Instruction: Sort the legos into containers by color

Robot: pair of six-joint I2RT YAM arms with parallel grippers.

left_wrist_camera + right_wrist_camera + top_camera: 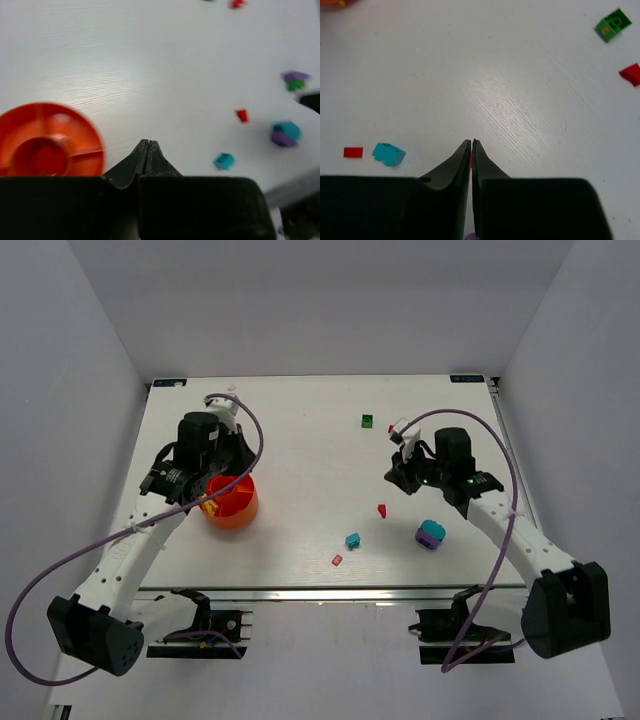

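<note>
The left pincer [148, 146] is pressed together, hanging over the white bench [150, 60] just beside the round orange plastic bowl [47, 142]. The right pincer [471, 145] is drawn almost together. A red sliver [471, 159] shows in the slit, but whether it is pinched or lying beyond I cannot tell. Scattered mid-bench lie a teal plastic brick [388, 153], a green plastic brick [613, 24] and a red plastic brick [632, 74] — all apart from one another.
</note>
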